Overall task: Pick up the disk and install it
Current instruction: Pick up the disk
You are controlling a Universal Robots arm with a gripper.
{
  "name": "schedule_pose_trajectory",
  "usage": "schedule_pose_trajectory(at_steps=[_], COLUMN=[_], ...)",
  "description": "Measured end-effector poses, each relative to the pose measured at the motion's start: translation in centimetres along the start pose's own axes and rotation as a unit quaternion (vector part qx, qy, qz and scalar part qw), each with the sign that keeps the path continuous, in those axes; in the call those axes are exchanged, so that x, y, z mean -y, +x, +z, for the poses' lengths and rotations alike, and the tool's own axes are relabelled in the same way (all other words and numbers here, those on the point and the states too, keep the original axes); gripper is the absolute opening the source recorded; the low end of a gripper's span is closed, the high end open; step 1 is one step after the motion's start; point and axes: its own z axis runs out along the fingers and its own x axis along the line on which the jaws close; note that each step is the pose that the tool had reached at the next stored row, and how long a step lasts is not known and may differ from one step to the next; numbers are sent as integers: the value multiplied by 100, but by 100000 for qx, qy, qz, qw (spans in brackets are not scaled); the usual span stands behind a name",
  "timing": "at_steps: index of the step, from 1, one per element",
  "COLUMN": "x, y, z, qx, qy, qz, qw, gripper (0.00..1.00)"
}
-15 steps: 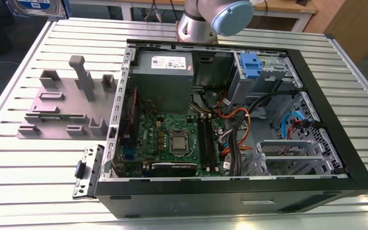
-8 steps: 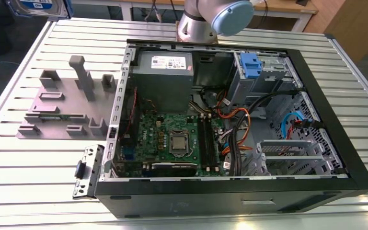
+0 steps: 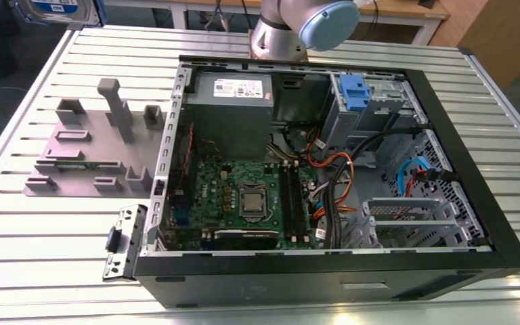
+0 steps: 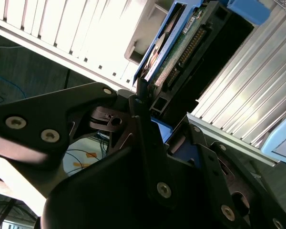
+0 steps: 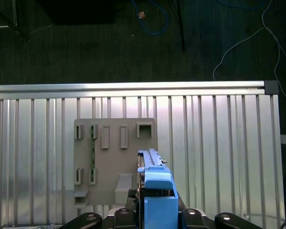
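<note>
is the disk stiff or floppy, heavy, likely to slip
Probably stiff: the disk looks like a metal slab with a circuit board. Likely dense for its size. Gripped at one end by the tool, it may pivot or slip.

Open computer case (image 3: 314, 279), grey fixture (image 3: 97, 150) alongside, disk (image 3: 57, 11) beyond it.

A robotics lab: slatted aluminium worktop (image 3: 52, 223) carrying an opened desktop computer case (image 3: 332, 176), cables trailing across the floor (image 5: 157, 19).
</note>
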Motion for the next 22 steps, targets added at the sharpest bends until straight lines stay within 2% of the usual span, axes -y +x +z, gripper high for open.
schedule_pose_trajectory(at_steps=[22], x=[142], y=[-5], z=[-5], qx=[-3], qy=[-4], qz=[-1], qw=[100000], gripper=[36])
